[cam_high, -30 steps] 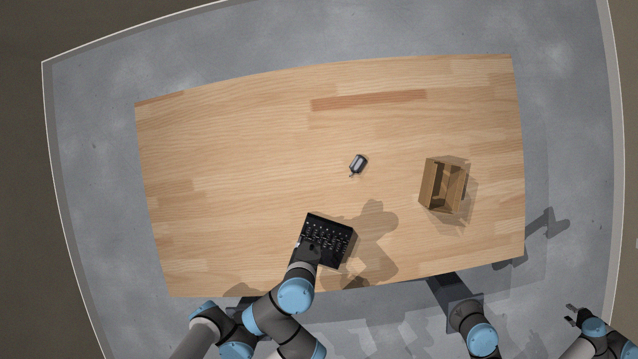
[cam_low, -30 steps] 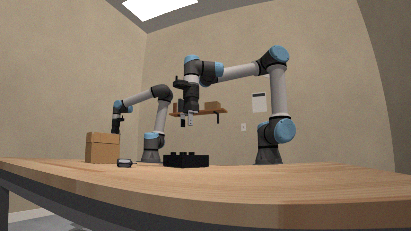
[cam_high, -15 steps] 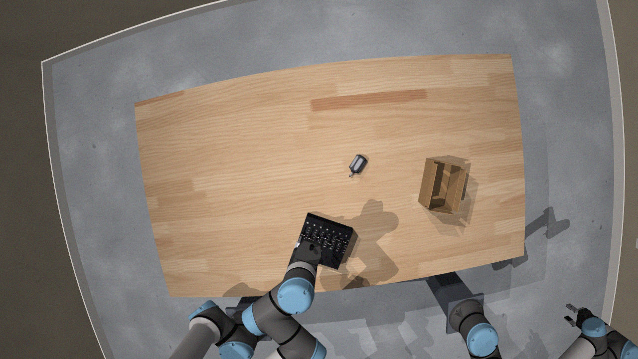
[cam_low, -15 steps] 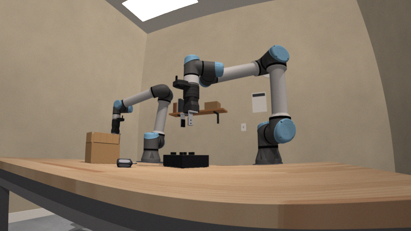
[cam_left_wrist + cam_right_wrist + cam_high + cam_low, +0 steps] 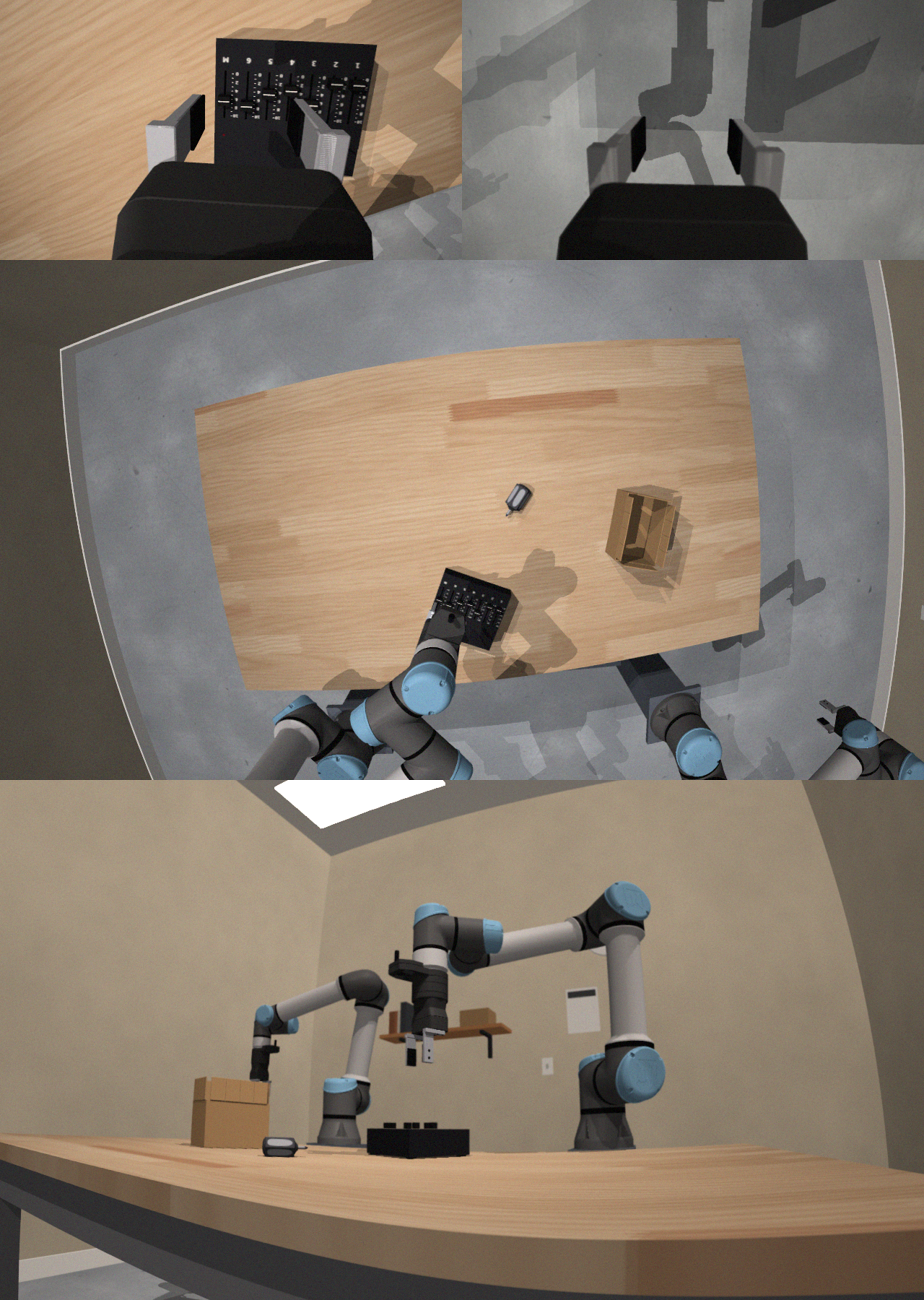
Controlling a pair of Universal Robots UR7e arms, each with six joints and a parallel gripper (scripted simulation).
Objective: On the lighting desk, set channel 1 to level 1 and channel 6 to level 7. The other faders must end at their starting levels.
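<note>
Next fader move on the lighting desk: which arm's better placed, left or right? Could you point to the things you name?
Left, I'd say. Its open gripper [image 5: 431, 614] [image 5: 419, 1064] [image 5: 246, 124] hangs above the lighting desk [image 5: 492, 638] [image 5: 445, 1142] [image 5: 242, 146], faders in its wrist view. The right gripper [image 5: 824, 712] [image 5: 686, 134] is open too, but off beyond the table edge.
</note>
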